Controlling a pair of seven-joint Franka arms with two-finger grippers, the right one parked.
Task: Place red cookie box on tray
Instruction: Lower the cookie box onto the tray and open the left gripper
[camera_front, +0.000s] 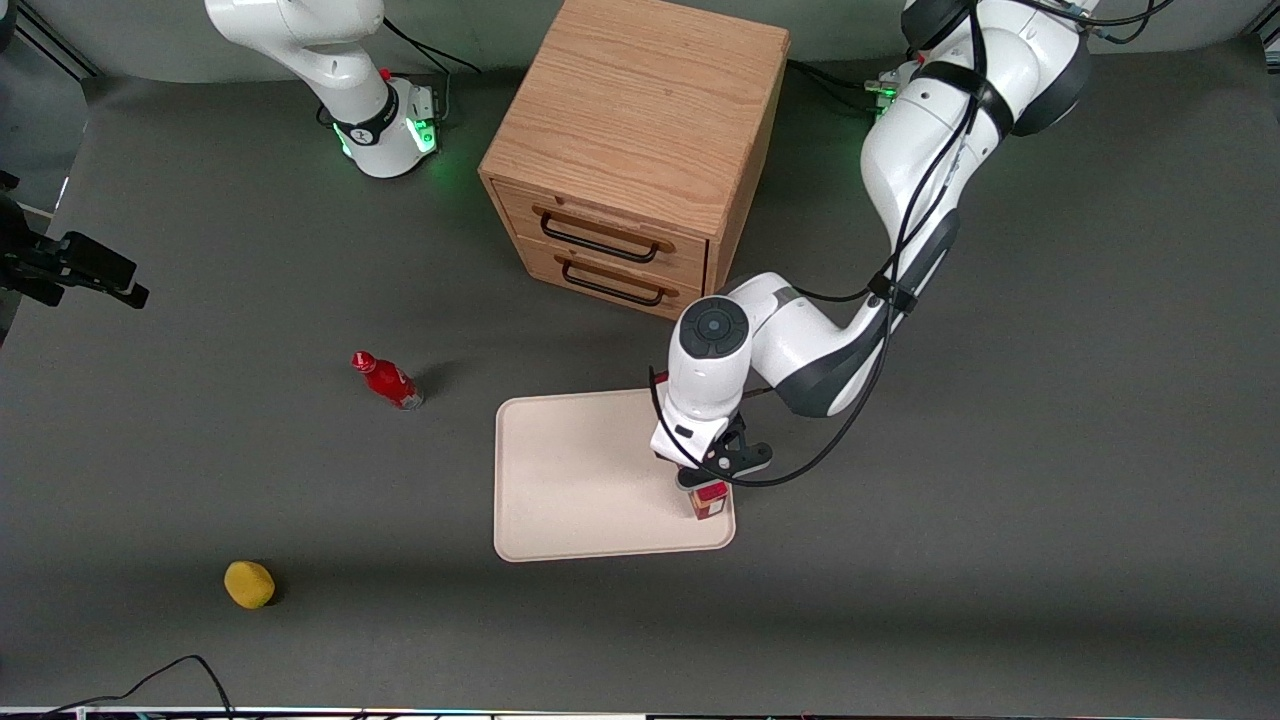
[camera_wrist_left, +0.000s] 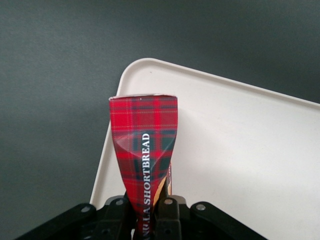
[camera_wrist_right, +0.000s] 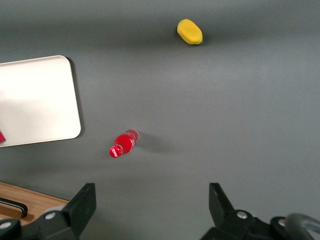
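The red cookie box (camera_front: 710, 500) (camera_wrist_left: 145, 145), dark red plaid with white lettering, hangs end-down in my left gripper (camera_front: 708, 481) (camera_wrist_left: 149, 206). The gripper is shut on it and the carton's sides are pinched in between the fingers. The box is over the cream-white tray (camera_front: 580, 480) (camera_wrist_left: 240, 150), at the tray corner nearest the front camera on the working arm's side. I cannot tell whether its lower end touches the tray. The right wrist view shows the tray (camera_wrist_right: 35, 100) with a sliver of the box (camera_wrist_right: 1, 136) at the frame's edge.
A wooden two-drawer cabinet (camera_front: 630, 150) stands farther from the front camera than the tray. A small red bottle (camera_front: 388, 381) lies beside the tray toward the parked arm's end. A yellow lump (camera_front: 249, 584) sits nearer the front camera, also toward that end.
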